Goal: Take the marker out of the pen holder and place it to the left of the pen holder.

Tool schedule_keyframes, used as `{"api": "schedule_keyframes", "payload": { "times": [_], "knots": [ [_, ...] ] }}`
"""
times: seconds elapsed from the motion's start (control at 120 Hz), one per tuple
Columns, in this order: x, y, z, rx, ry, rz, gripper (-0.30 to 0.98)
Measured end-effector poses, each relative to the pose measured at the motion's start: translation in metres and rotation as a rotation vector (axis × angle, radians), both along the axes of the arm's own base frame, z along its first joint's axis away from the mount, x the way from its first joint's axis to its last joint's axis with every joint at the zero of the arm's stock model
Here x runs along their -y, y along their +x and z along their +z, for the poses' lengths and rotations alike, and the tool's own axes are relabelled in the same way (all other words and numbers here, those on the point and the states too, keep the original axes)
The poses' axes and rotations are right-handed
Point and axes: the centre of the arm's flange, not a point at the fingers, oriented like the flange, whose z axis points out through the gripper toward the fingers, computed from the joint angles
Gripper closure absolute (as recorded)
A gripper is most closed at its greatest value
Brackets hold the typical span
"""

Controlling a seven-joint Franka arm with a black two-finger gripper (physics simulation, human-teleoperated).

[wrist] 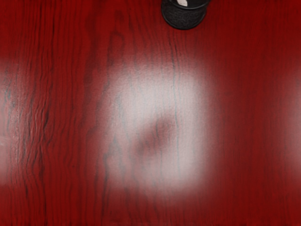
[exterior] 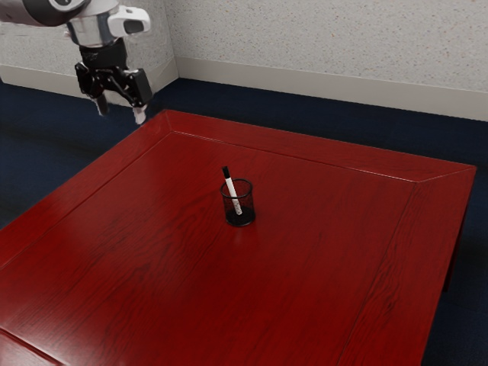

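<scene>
My gripper (exterior: 120, 111) hangs high at the exterior view's upper left, well away from the pen holder, its two fingers apart with nothing between them. The pen holder (exterior: 239, 216), a black mesh cup, stands upright on the red table. Inside it leans a white marker (exterior: 233, 195) with a black cap, the cap sticking up above the rim toward the exterior view's left. In the wrist view, part of the pen holder (wrist: 184, 18) is visible, with a bit of the white marker (wrist: 183, 2) in it.
The red wooden table (exterior: 152, 252) has a raised-looking border and glossy reflections. Around it lies a dark blue floor (exterior: 46, 145), and a pale speckled wall (exterior: 328, 46) stands behind.
</scene>
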Motion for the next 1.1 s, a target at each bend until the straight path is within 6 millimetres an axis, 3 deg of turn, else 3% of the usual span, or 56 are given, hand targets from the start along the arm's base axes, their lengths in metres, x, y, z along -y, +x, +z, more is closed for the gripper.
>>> {"api": "schedule_keyframes", "payload": {
  "times": [0.058, 0.15, 0.283, 0.433, 0.542, 0.625, 0.675, 0.85, 1.1],
  "knots": [
    [-0.015, -0.012, 0.012, 0.005, 0.024, 0.037, 0.0],
    [-0.035, -0.019, 0.014, -0.01, 0.043, 0.083, 0.0],
    [-0.032, -0.013, 0.004, -0.029, 0.051, 0.081, 0.0],
    [-0.045, 0.06, -0.082, -0.093, 0.027, 0.104, 0.0],
    [-0.056, 0.122, -0.163, -0.125, -0.039, 0.154, 0.0],
    [-0.053, 0.154, -0.237, -0.152, -0.08, 0.172, 0.0],
    [-0.046, 0.167, -0.267, -0.144, -0.108, 0.176, 0.0],
    [-0.024, 0.209, -0.266, 0.006, -0.205, 0.189, 0.0],
    [-0.029, 0.255, -0.287, 0.094, -0.23, 0.205, 0.0]
  ]
}}
